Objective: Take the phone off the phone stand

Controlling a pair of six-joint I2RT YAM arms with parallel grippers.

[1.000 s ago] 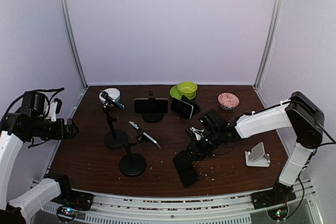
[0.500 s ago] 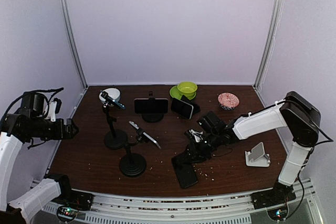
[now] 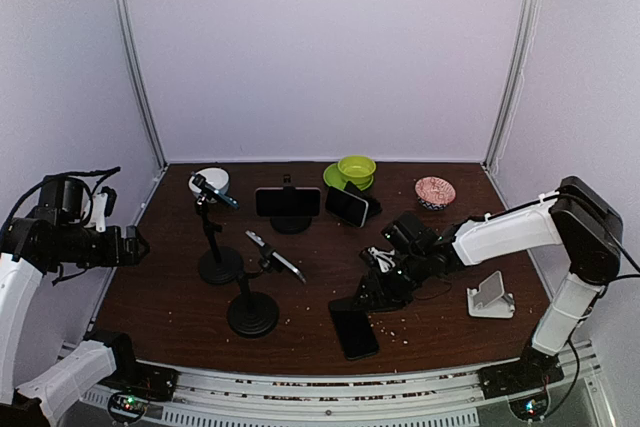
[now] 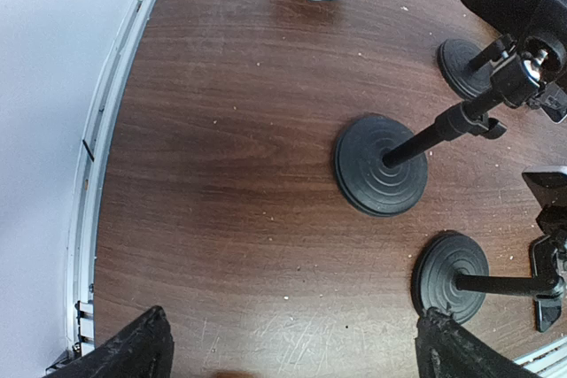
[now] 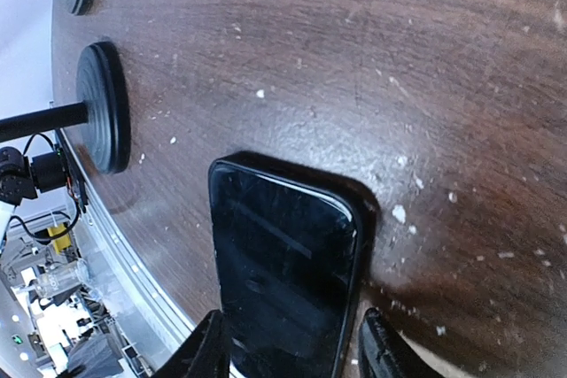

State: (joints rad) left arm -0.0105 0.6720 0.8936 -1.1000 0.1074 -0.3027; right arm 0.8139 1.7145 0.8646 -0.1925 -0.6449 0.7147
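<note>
Phone (image 5: 282, 258): bottom end cropped in right-wrist view.

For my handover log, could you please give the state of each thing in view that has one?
Black phone: lying flat on the table, screen dark.
White phone stand: empty.
Right gripper: fingers flank the phone's end, grip unclear.
Left gripper: open, holding nothing.
Mounted phone: held landscape in its stand.
Green bowl: upright, on green plate.
</note>
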